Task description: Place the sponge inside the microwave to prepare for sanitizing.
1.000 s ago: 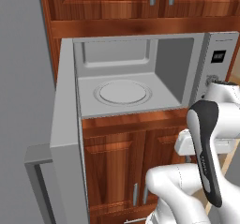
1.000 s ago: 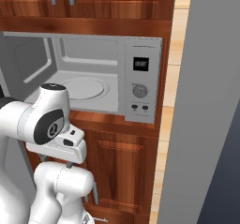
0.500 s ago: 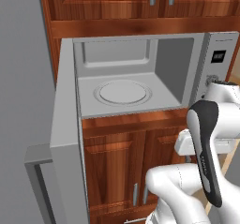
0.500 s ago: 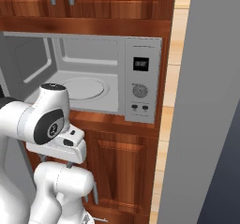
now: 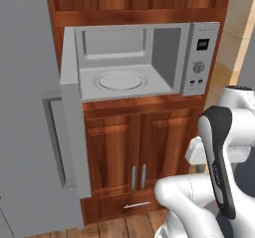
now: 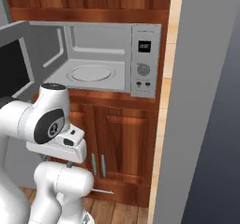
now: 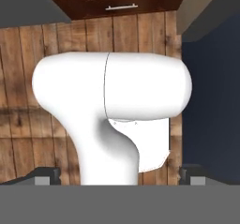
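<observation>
Sitting wide open, the microwave [image 5: 137, 58] is seen built into wooden cabinetry, with its door [image 5: 74, 127] swung out toward 9 o'clock in the left base view. Inside, the round white turntable [image 5: 119, 79] is seen flat on the grey floor of the cavity, and nothing can be made out resting on it. The control panel [image 5: 199, 58] is found on the 3 o'clock side of the opening, with a dark display up top and a knob below it.

From the right base view the same cavity [image 6: 89, 59] is seen at about 11 o'clock, with the dark window of the door [image 6: 16, 63] angled out at 9 o'clock. Two wooden cabinet doors [image 6: 112, 148] with slim metal handles are seen right below the microwave, and a grey fridge panel [image 5: 25, 107] is seen beside the door in the left base view.

The hand [image 7: 119, 176] is pointed down at a wooden plank floor [image 7: 18, 101]; only the two dark finger tips [image 7: 47, 175] are seen, set far apart at 7 and 5 o'clock, so it looks spread open, though whether anything is held can't be told. The sponge can't be made out anywhere.
</observation>
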Robot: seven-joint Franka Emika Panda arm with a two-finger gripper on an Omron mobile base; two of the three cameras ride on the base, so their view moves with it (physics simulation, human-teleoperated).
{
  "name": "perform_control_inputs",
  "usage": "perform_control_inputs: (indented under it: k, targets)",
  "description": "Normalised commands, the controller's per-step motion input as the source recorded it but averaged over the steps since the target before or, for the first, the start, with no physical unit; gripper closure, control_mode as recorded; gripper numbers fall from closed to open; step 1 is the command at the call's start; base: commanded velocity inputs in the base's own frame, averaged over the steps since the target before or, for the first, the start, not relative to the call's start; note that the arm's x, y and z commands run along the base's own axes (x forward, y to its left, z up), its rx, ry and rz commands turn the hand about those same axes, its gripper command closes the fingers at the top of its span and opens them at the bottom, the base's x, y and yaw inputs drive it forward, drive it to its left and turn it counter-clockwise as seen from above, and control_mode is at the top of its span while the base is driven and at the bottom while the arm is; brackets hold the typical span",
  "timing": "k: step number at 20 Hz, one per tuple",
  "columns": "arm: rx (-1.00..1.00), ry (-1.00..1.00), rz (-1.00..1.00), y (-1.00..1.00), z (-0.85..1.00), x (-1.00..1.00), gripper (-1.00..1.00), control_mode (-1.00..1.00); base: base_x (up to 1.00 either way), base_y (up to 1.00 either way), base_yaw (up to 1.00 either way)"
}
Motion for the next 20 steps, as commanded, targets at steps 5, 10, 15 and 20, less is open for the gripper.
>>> perform_control_inputs:
  k: [5,10,15,20]
  targets:
    - [0.0,0.0,0.0,0.0,0.0,0.0,-1.0,1.0,-0.48,0.02,0.0]
    - [0.0,0.0,0.0,0.0,0.0,0.0,-1.0,1.0,-0.39,0.46,-0.01]
    - [0.0,0.0,0.0,0.0,0.0,0.0,-1.0,1.0,-0.38,0.78,0.0]
    - [0.0,0.0,0.0,0.0,0.0,0.0,-1.0,1.0,-0.46,0.73,0.0]
